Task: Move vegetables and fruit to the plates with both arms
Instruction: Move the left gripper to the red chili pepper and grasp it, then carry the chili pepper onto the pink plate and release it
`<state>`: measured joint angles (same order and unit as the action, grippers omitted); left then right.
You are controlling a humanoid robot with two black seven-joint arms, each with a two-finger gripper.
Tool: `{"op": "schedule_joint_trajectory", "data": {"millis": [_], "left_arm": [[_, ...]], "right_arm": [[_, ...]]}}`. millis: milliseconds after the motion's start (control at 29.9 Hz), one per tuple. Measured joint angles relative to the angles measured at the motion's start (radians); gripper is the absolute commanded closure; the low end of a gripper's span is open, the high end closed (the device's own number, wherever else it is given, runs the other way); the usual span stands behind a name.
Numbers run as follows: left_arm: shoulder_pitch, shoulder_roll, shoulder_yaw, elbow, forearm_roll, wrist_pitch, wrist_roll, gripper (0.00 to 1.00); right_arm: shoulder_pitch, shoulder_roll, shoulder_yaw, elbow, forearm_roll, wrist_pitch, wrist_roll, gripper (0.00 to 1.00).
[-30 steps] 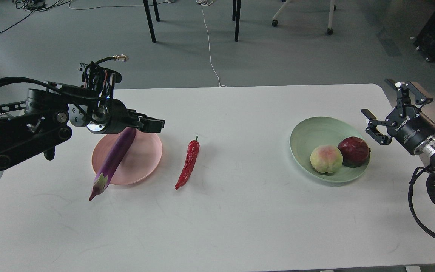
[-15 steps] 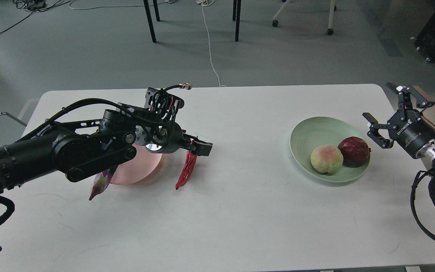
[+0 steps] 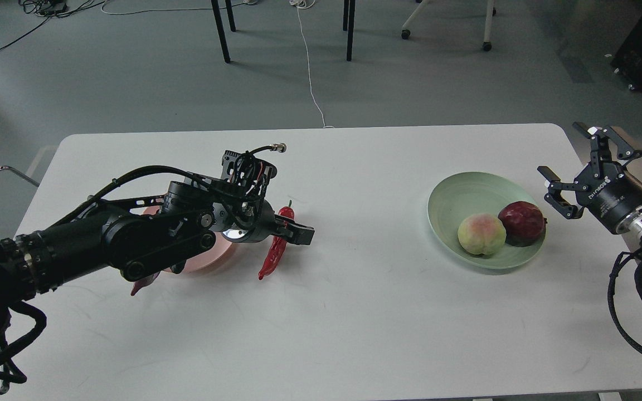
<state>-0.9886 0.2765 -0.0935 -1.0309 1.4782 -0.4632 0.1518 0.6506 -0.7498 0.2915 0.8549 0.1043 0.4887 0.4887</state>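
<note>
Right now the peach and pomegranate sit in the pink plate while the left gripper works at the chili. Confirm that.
Wrong plate: the head view shows the peach and pomegranate in the pale green plate. The left gripper is at the chili.

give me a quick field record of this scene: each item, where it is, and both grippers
chili pepper: on the table just right of the pink plate, left gripper's fingers over its middle
eggplant: mostly hidden under the left arm, only its tip shows
pink plate: largely covered by the left arm
green plate: on the right, holds both fruit
peach: on the green plate
pomegranate: on the green plate, touching the peach
left gripper: low at the chili, grip unclear
right gripper: open, empty, right of the green plate
</note>
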Motion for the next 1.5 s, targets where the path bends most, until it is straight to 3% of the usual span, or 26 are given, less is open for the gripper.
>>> {"op": "schedule_joint_trajectory", "data": {"millis": [134, 200, 267, 367, 401, 534, 902, 1035, 1202, 1503], "left_arm": [[0.015, -0.003, 0.000, 0.007, 0.012, 0.000, 0.000, 0.06], [0.017, -0.003, 0.000, 0.008, 0.018, 0.000, -0.001, 0.12], [0.017, -0.003, 0.000, 0.008, 0.019, -0.003, -0.002, 0.29], [0.018, -0.003, 0.000, 0.008, 0.019, -0.009, -0.003, 0.72], [0.019, -0.003, 0.000, 0.008, 0.019, -0.010, -0.003, 0.79], [0.019, -0.003, 0.000, 0.008, 0.020, -0.011, 0.000, 0.87], [-0.016, 0.056, -0.006, -0.036, 0.010, -0.019, 0.032, 0.88], [-0.042, 0.117, -0.040, -0.078, -0.037, -0.025, 0.074, 0.88], [-0.046, 0.181, -0.090, -0.093, -0.190, -0.026, 0.160, 0.87], [-0.033, 0.275, -0.091, -0.135, -0.326, -0.026, 0.214, 0.84]], "right_arm": [[0.000, -0.001, 0.000, -0.001, 0.000, 0.000, 0.000, 0.04], [0.000, -0.001, 0.000, -0.001, 0.000, 0.000, 0.000, 0.04], [0.000, -0.001, 0.000, -0.001, 0.000, 0.000, 0.000, 0.04], [0.000, -0.001, 0.000, -0.001, 0.000, 0.000, 0.000, 0.03], [0.000, -0.001, 0.000, -0.001, 0.000, 0.000, 0.000, 0.04], [0.000, -0.001, 0.000, -0.001, 0.000, 0.000, 0.000, 0.04], [0.000, 0.006, 0.001, -0.004, 0.000, 0.000, 0.000, 0.04], [0.000, 0.007, 0.002, -0.004, 0.000, 0.000, 0.000, 0.04], [0.000, 0.010, 0.002, -0.004, 0.000, 0.000, 0.000, 0.04], [0.000, 0.012, 0.002, -0.004, 0.000, 0.000, 0.000, 0.03]]}}
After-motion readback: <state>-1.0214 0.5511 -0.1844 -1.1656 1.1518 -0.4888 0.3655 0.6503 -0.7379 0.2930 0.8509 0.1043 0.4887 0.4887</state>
